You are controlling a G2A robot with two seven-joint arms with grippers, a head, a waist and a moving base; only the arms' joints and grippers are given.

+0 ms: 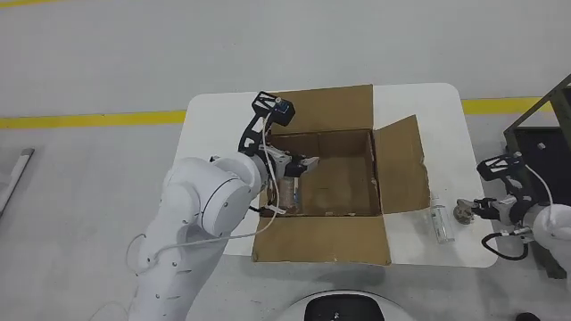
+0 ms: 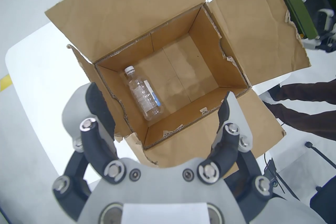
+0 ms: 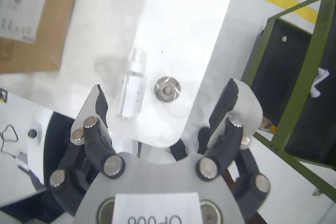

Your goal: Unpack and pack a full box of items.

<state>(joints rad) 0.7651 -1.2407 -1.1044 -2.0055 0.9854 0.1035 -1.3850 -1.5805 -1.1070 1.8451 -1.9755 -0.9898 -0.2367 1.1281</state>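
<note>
**A:** Where do we have the left arm?

**B:** In the top view it rises from the lower left of the frame and bends over the left rim of the box (image 1: 330,109). Our left gripper (image 2: 160,97) hangs above the opening and faces down into it. Its fingers are spread wide with nothing between them.

**A:** And the bottle?

**B:** The bottle (image 2: 143,97) lies on its side on the box floor, well below that gripper. It sits close along the wall that is on the left of the box in the top view. Its long axis follows that wall, and its cap points toward the wall under the big back flap.

**A:** Further right?

**B:** At the lower right of the top view our right arm stands over the corner of the table (image 1: 214,116). The right gripper (image 3: 166,91) hovers above the tabletop, spread apart and holding nothing. Beneath it we see a small clear bottle (image 3: 132,86) lying flat, nearer one finger than the other. A metal disc (image 3: 167,89) lies just beside it, not touching. The small clear bottle's long axis runs up and down the top view, with its cap end away from the table's rounded corner.
</note>
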